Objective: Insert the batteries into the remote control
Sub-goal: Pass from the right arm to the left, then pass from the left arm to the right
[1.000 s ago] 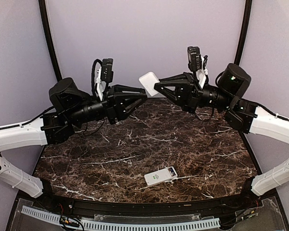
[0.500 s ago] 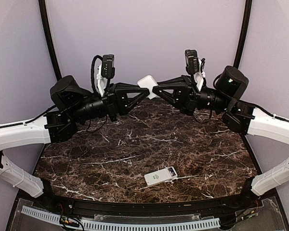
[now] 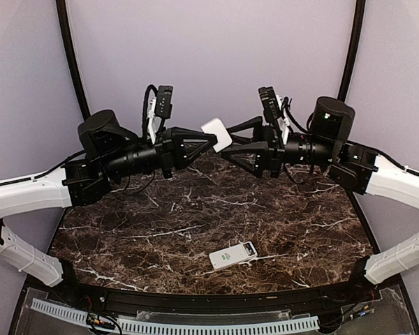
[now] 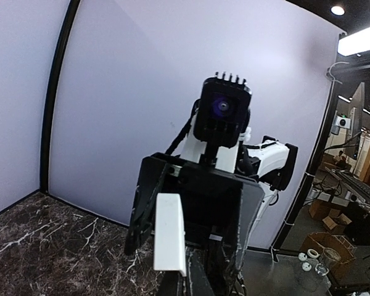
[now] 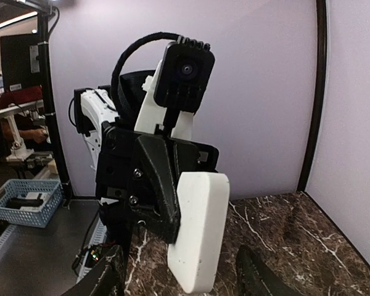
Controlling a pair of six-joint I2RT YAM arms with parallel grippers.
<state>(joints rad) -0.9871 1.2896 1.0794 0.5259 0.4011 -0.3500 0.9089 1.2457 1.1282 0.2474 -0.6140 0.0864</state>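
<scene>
Two grippers are facing each other high over the far edge of the table [image 3: 160,209]: the left gripper [image 3: 213,141] is clamping a plain white slab [image 3: 216,132], and the right gripper [image 3: 229,143] is holding its jaws apart around it. The remote control [image 3: 232,256] is lying flat near the near edge, slightly right of centre, with its long axis roughly along that edge. It is sitting well below both grippers and marginally nearer the free right arm; no batteries are showing.

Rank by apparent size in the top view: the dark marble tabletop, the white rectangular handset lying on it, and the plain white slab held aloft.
1. Dark marble tabletop, by far.
2–3. White rectangular handset and plain white slab in the left gripper look similar; the slab is raised and tilted, so unranked.
</scene>
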